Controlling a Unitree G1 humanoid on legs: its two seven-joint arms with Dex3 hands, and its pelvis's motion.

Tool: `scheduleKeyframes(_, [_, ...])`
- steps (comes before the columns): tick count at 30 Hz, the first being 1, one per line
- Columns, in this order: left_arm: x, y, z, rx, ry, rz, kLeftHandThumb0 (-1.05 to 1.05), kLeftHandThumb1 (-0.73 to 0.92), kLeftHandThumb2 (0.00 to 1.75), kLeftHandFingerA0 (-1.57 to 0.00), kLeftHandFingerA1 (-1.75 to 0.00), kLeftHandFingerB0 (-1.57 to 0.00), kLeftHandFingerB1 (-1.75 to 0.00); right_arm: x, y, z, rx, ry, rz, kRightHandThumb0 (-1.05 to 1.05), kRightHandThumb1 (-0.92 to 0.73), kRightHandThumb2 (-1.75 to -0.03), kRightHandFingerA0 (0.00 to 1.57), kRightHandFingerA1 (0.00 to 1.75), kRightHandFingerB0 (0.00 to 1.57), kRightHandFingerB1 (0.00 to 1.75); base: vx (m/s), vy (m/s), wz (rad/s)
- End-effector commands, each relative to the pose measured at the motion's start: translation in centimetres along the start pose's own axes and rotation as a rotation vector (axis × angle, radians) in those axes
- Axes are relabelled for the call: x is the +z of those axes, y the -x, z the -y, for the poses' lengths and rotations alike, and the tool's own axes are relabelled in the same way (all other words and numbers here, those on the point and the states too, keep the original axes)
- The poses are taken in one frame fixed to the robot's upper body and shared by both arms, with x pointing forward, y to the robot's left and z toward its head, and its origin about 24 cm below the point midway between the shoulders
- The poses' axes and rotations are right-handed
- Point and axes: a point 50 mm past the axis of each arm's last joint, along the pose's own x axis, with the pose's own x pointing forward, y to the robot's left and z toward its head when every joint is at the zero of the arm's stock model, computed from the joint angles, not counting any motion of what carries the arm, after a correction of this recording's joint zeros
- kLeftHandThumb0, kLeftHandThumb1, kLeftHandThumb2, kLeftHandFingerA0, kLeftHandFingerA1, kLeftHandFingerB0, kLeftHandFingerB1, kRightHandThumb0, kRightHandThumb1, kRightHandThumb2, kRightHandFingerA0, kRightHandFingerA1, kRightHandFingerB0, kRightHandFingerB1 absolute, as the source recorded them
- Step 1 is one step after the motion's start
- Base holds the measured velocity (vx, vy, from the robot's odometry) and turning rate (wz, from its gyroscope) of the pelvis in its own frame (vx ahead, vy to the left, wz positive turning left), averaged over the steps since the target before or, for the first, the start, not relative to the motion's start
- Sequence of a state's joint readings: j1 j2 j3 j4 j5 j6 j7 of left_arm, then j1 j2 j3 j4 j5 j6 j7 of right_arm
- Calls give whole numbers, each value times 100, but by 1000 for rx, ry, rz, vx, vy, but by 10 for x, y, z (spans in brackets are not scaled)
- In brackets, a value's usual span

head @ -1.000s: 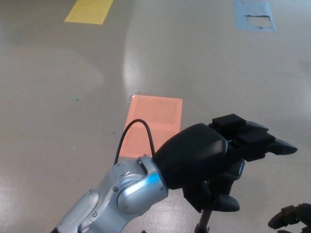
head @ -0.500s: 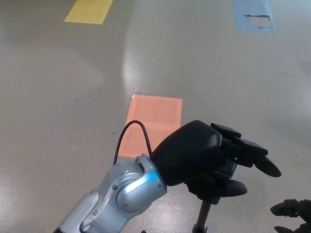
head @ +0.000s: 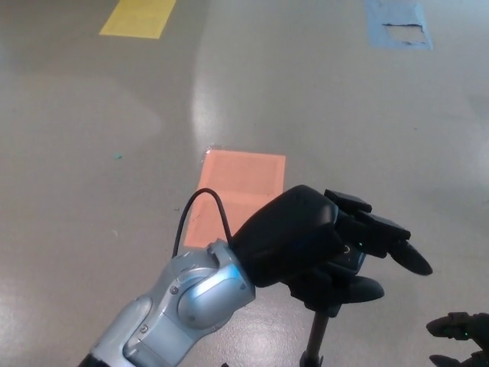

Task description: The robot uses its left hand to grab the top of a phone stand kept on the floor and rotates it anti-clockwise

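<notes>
Head view, lower middle of the frame: the left hand (head: 321,248) sits on top of the phone stand (head: 315,340), fingers wrapped around the head of it, so it's grasping the stand. Only the thin black pole pokes out below the hand, running down to the bottom edge, standing on the grey floor (head: 306,99).

Compared to a second ago, the hand has clearly twisted. The fingers (head: 386,237) used to stick out toward the right edge, sitting higher and flatter; now they angle down and right, and the thumb shows under them. Between half a second ago and now it's barely different, just a small nudge left.

The silver forearm (head: 176,306) comes in from the lower left. An orange floor patch (head: 241,191) lies just behind the hand, with a yellow patch (head: 137,17) upper left and a blue patch (head: 397,23) upper right.

The right hand (head: 458,336) peeks in at the lower right corner; can't tell if it's open or closed.
</notes>
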State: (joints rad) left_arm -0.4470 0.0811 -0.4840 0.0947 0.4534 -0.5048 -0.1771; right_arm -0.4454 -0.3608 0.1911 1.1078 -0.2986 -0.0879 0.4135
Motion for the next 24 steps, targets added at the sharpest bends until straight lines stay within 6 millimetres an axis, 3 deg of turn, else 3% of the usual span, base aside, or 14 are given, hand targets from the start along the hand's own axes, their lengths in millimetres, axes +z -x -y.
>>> scheduleKeyframes(1, [-5,3,-5,7,31,-8,-24,66,60,-74,-130,-81,-44,-1,0,2,-13,-30,-12,-57,-64,-86,43,51,6,32,0,0,0])
scheduleKeyframes(2, [-5,3,-5,1,66,-16,-25,67,61,-75,-132,-80,-43,-1,0,2,-13,-28,-11,-50,-76,-64,51,40,11,22,0,0,0])
scheduleKeyframes(3, [-6,3,-5,-7,110,-26,-25,67,61,-75,-132,-80,-43,0,0,3,-12,-25,-11,-50,-76,-64,51,40,11,22,0,0,0])
scheduleKeyframes(4, [-6,2,-5,-18,156,-39,-22,67,60,-88,-99,-78,-43,0,0,3,-12,-24,-11,-51,-76,-64,51,41,11,22,0,0,0])
scheduleKeyframes(7, [-8,2,-7,-39,253,-54,-20,66,60,-95,-76,-78,-43,1,0,4,-12,-15,-16,-60,-65,-88,43,52,5,29,0,0,0])
scheduleKeyframes(8, [-9,1,-8,-61,305,-72,-22,67,60,-96,-49,-76,-43,2,0,5,-11,-4,-20,-54,-79,-63,48,40,5,26,0,0,0])
scheduleKeyframes(12, [-10,1,-11,-98,376,-103,-23,67,61,-90,-46,-75,-42,5,0,7,-11,9,-14,-54,-79,-63,48,40,2,26,0,0,0])
scheduleKeyframes(13, [-10,1,-12,-111,394,-114,-23,67,61,-89,-46,-74,-42,5,0,7,-10,7,-12,-59,-66,-92,39,54,1,24,0,0,0])
scheduleKeyframes(14, [-10,0,-13,-119,407,-121,-23,67,61,-89,-46,-74,-42,5,0,7,-10,5,-11,-59,-66,-92,39,54,1,24,0,0,0])
scheduleKeyframes(15, [-11,0,-14,-129,429,-135,-23,67,61,-90,-46,-74,-42,5,0,8,-10,5,-13,-54,-78,-66,47,41,4,19,0,0,0])
scheduleKeyframes(18, [-12,0,-15,-140,496,-147,-23,66,60,-96,-47,-74,-42,7,0,8,-15,17,-19,-56,-78,-66,49,41,6,20,0,0,0])
scheduleKeyframes(19, [-12,0,-15,-138,511,-148,-24,66,60,-95,-47,-74,-42,8,-1,9,-16,21,-20,-63,-66,-89,44,52,5,29,0,0,0])
scheduleKeyframes(23, [-14,1,-17,-152,529,-163,-23,67,61,-90,-46,-75,-42,10,-1,10,-10,41,-19,-66,-67,-88,45,51,8,39,0,0,0])
scheduleKeyframes(24, [-14,0,-17,-156,535,-165,-23,67,60,-90,-47,-75,-43,10,-1,10,-8,46,-21,-58,-80,-63,53,39,17,30,0,0,0])
